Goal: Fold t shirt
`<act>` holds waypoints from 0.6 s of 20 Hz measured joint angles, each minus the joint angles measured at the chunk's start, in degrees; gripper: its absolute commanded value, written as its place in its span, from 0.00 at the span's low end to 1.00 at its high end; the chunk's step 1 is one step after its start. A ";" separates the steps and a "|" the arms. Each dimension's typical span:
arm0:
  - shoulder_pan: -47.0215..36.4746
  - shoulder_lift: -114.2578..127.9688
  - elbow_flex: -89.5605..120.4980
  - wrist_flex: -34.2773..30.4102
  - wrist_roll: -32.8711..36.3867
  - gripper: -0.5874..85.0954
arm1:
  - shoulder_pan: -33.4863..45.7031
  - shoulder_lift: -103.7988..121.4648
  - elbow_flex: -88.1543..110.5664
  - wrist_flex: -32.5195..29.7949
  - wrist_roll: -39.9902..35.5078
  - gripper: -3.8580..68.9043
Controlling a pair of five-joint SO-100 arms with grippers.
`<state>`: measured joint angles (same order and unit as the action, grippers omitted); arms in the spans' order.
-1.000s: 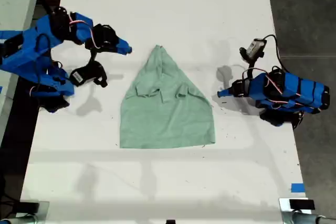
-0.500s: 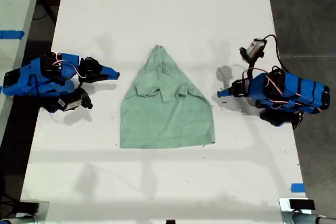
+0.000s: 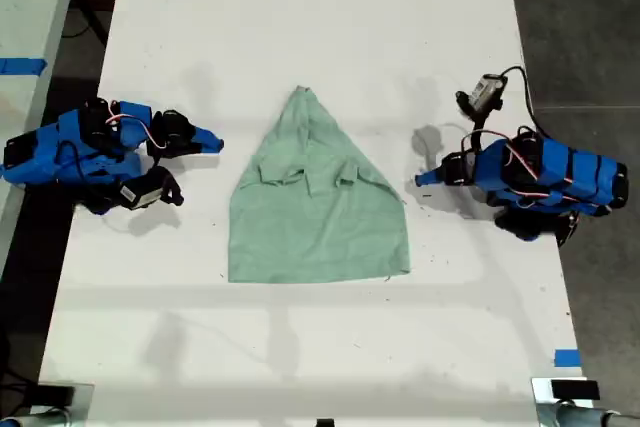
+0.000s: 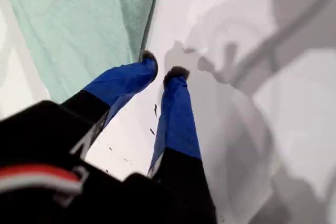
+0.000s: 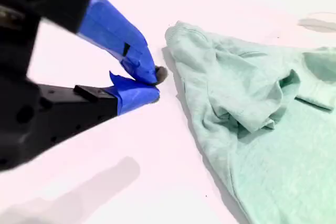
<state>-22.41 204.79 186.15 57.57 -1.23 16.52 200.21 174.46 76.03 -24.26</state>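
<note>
My first hand [image 4: 160, 73] sat narrowly parted, empty, beside the t shirt [image 3: 315, 207] at the exterior view's right; my second hand [image 5: 156, 85], closed and empty, rested near its opposite edge on the counter [image 3: 300, 27].

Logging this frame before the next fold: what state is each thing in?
t shirt: flat on the table, both sleeves folded in, top tapering to a point; held by neither gripper.
my first gripper: slightly open, empty, beside the shirt's edge.
my second gripper: nearly closed, empty, beside the shirt.

T shirt [image 4: 79, 19] cut off, wrist views.
</note>
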 measured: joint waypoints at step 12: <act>0.00 0.00 0.00 0.00 0.00 0.00 | -0.26 0.00 0.00 1.58 1.85 0.07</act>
<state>-22.41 204.79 186.15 57.57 -1.23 16.26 200.21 174.46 77.61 -22.41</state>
